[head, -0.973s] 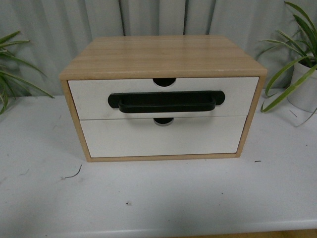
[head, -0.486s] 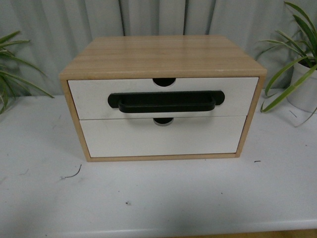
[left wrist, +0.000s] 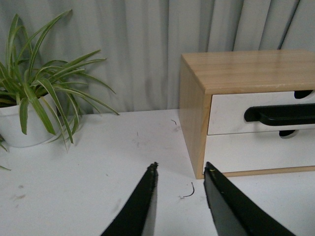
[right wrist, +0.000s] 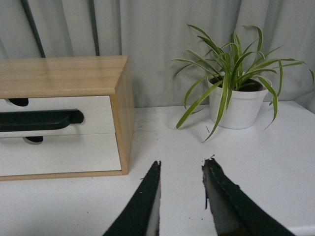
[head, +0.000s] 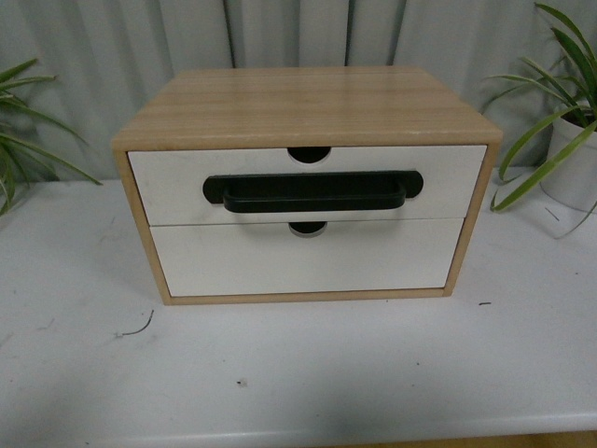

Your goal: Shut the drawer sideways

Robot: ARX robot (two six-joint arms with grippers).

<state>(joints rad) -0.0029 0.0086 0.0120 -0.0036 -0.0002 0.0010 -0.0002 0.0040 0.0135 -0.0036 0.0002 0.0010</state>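
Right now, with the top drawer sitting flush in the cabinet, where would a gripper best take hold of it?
By the black bar handle across the drawer front, near its middle. Come straight from the front with the fingers above and below the bar: it runs horizontally and stands off the white panel, which otherwise offers only a shallow notch.

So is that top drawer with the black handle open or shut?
Shut. The drawer has its white front flush with the cabinet's wooden frame, level with the lower drawer, no wood sides showing.
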